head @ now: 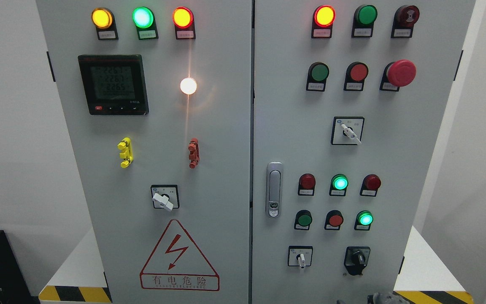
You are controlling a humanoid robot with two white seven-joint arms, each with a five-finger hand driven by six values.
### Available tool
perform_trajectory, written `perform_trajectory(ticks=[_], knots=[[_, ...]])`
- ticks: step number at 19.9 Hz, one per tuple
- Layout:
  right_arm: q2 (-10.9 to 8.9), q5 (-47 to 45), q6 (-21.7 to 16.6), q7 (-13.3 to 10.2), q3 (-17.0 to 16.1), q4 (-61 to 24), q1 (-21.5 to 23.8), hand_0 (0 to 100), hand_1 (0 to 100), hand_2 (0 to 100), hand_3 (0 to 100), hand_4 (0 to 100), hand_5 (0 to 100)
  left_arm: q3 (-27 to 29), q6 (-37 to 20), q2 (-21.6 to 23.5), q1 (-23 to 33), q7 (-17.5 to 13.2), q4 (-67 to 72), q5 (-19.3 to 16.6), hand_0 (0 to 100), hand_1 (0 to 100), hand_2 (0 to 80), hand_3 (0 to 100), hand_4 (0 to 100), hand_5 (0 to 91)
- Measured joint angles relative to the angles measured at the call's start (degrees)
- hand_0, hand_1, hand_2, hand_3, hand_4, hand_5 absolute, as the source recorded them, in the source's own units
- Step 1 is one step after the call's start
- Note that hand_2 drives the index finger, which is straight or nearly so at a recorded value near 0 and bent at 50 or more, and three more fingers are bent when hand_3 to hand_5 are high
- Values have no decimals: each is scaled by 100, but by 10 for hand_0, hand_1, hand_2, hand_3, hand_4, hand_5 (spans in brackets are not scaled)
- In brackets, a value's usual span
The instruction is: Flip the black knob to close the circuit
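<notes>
The black knob (357, 258) sits on a black plate at the lower right of the right-hand door of a grey electrical cabinet (226, 169). Its pointer stands about upright. Just below it, at the bottom edge right of the middle, a small dark grey part of my right hand (381, 298) shows, a short way under the knob and not touching it. Most of the hand is cut off by the frame. My left arm is out of view.
A white selector switch (301, 257) sits left of the knob, with others higher up (349, 133) and on the left door (163, 198). Lit and unlit lamps and buttons sit above the knob. A door handle (274, 190) and a red mushroom button (400, 72) protrude.
</notes>
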Motion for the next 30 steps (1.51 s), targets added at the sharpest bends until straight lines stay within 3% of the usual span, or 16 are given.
perform_trajectory(ticks=[30], knots=[[-75, -73, 318, 342, -65, -252, -428, 0, 0, 928, 1000, 939, 967, 0, 0, 0, 0, 0, 0, 0, 120, 556, 0, 0, 0, 0]])
